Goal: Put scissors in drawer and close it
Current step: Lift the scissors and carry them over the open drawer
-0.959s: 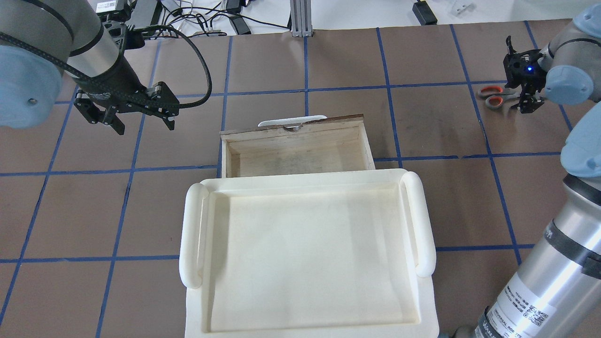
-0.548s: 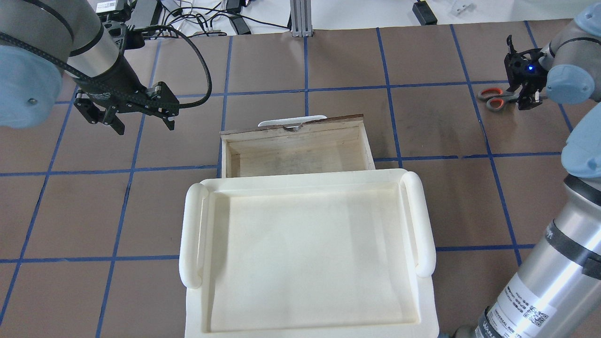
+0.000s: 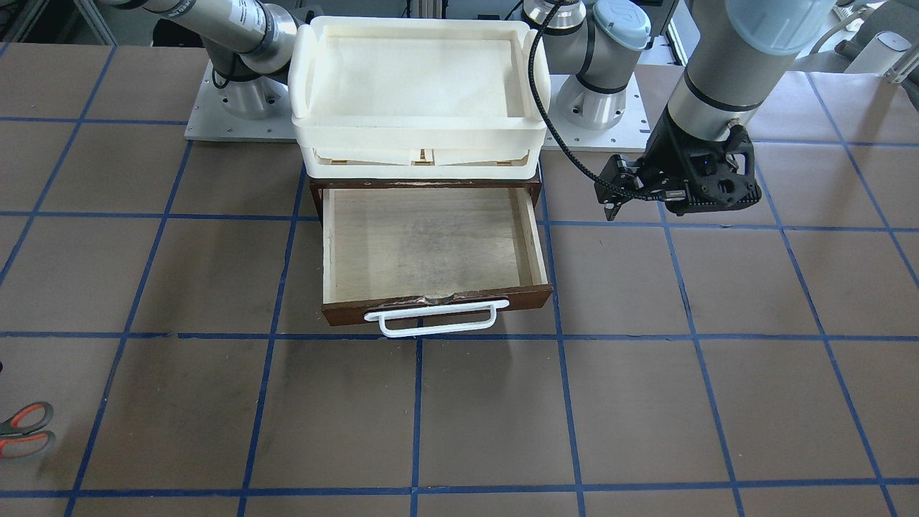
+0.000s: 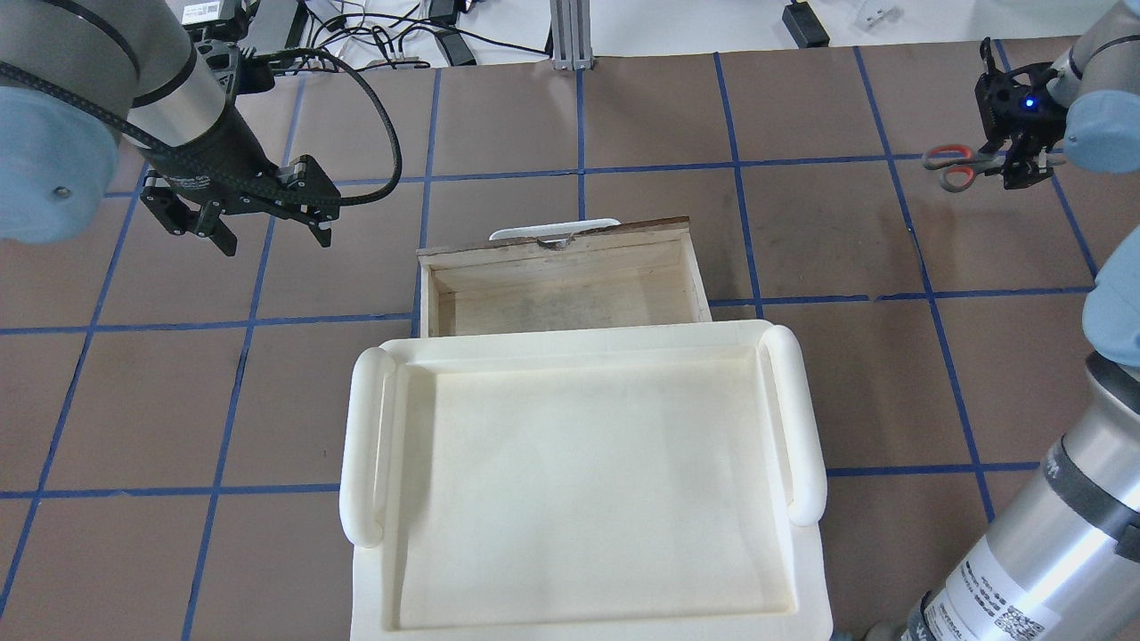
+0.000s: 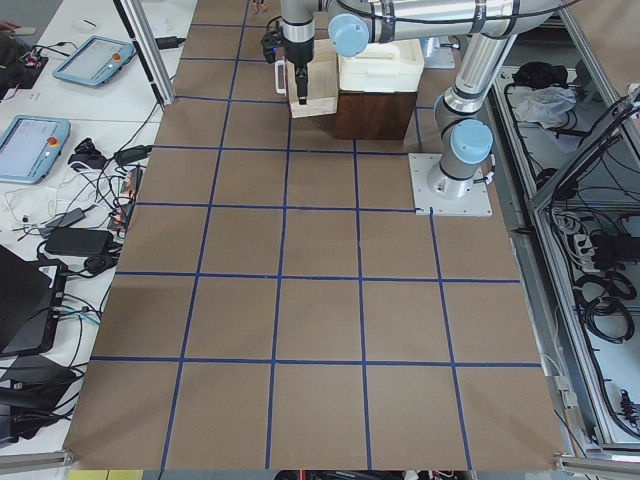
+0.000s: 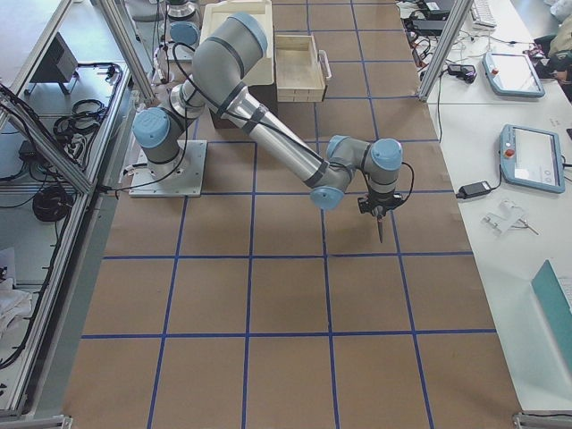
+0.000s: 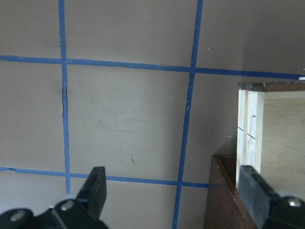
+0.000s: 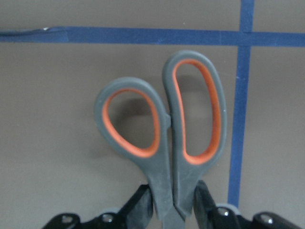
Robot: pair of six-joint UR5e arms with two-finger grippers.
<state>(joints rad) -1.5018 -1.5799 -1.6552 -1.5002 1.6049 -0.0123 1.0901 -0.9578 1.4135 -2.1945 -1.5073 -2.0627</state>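
Scissors: grey handles, orange-red inner loops.

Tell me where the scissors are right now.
In the overhead view the scissors are at the far right, clamped in the right gripper, well right of the open drawer.

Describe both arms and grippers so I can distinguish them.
Both are silver tubes with pale blue joint caps and black grippers. The left arm carries a black braided cable to the left gripper; the right arm has a white QR label, and the right gripper a blue light.
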